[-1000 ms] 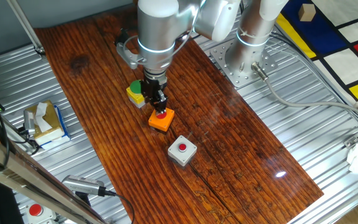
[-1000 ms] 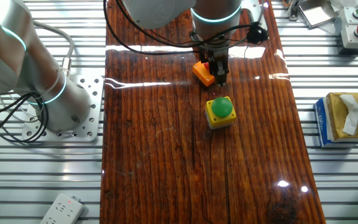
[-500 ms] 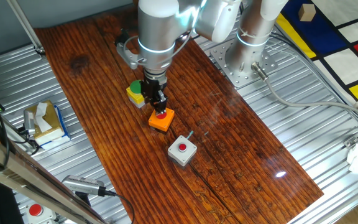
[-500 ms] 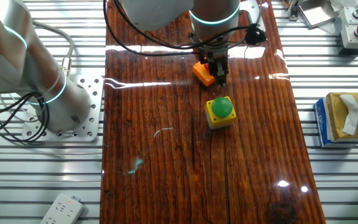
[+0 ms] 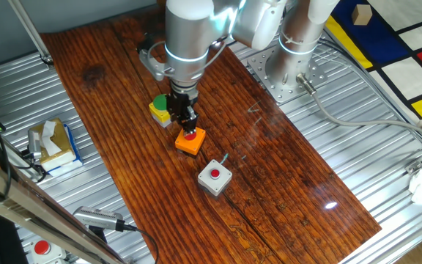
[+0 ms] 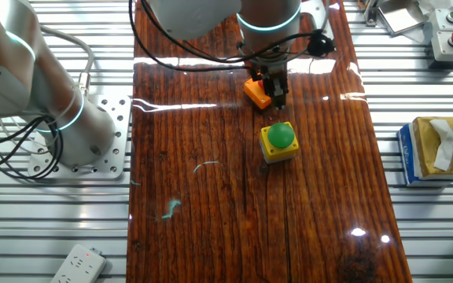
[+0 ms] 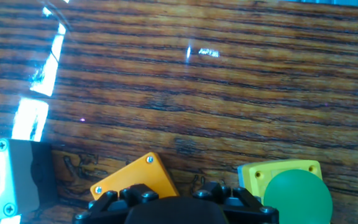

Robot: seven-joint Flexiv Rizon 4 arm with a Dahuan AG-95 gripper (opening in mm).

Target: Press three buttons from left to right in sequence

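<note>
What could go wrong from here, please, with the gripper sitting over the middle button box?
1. The gripper is at the orange box, with the yellow box close beside it; moving off sideways could nudge that box.
2. The boxes sit loose on the wooden board, so an off-centre push might shift the orange one.
3. The grey box comes next; skipping it breaks the order.

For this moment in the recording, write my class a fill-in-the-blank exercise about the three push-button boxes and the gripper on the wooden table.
1. The gripper is directly above the ____ box with the red button.
2. The round button on the yellow square box is coloured ____.
3. In the one fixed view, the three boxes form a diagonal row, and the box at the end nearest the camera is the ____ box with a red button.
4. The boxes sit on a dark ____ tabletop.

Missing words: orange; green; grey; wooden
</note>
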